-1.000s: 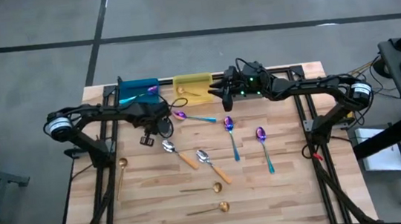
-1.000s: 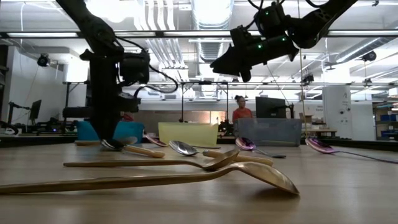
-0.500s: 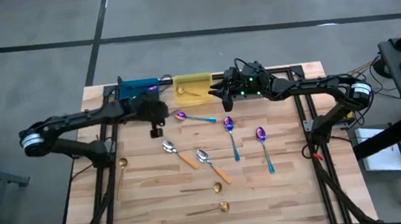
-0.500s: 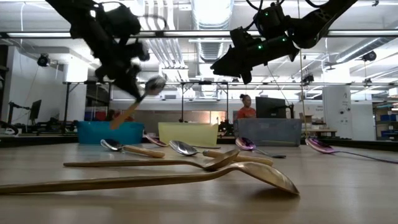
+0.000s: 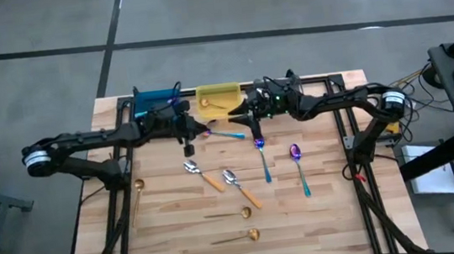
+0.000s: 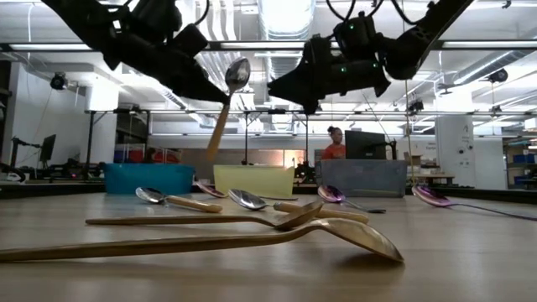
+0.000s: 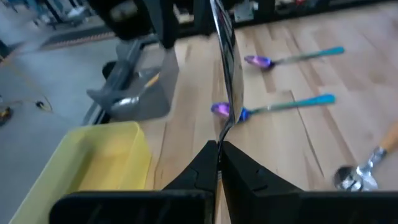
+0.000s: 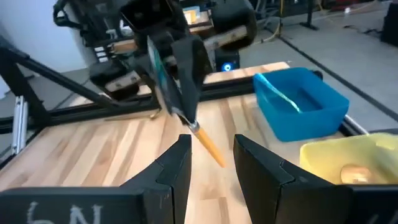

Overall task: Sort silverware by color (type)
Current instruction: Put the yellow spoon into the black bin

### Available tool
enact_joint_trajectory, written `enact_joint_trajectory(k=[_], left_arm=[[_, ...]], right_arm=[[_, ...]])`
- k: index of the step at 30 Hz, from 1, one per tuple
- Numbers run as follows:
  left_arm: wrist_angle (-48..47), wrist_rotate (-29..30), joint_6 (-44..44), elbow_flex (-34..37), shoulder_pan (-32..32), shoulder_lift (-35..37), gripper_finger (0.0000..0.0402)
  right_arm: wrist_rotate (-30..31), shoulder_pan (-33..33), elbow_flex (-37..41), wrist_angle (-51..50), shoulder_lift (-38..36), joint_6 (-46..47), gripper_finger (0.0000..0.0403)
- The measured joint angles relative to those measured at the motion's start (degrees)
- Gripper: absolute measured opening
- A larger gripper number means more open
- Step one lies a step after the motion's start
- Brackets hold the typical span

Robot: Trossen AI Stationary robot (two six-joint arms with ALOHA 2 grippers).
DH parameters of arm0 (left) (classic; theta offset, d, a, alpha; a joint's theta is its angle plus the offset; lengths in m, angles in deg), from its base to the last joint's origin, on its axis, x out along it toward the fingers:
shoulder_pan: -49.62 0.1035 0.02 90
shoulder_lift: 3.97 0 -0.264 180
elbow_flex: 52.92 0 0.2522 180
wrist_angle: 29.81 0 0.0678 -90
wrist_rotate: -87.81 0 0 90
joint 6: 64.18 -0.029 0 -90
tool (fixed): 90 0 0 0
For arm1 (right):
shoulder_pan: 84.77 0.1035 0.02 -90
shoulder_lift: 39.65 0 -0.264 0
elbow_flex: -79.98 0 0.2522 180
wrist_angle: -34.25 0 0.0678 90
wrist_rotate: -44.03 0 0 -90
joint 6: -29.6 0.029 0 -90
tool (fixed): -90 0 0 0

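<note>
One spoon lifted: orange-handled spoon (image 6: 225, 105) is now off the desk (image 5: 329, 218), clenched in left claw (image 5: 187, 131), carried toward the bins.
Right claw: (image 5: 247, 116) parted, empty, moved in just beside it.
Meaning: handover or gray bin (image 7: 140, 93) drop looks next.
Remaining: other spoons (image 5: 242, 186) lie unsorted.

Pale wood-plank table (image 5: 179, 233), matt; glossy metal spoons (image 6: 252, 235); the blue bin (image 8: 301, 102) looks like smooth plastic.

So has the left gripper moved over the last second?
Yes. In the high view the left gripper, shut on an orange-handled spoon, has shifted right and toward the far edge, from beside the blue bin's near corner to the yellow bin.
</note>
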Motion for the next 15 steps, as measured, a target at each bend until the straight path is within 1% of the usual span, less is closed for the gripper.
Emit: enact_joint_trajectory(k=[6,8,15], left_arm=[[7.4,-3.7,2.2,0.6,-0.4,-1.4,0.0],[8.8,-4.2,2.5,0.6,-0.4,-1.7,0.0],[14.4,-4.1,3.5,0.6,-0.4,-3.1,0.0]], right_arm=[[-3.7,0.2,0.0,3.5,3.1,-1.2,0.0112],[-4.5,0.2,0.0,5.1,3.4,-0.9,0.0112],[-4.1,0.3,0.0,7.7,1.9,-0.2,0.0112]])
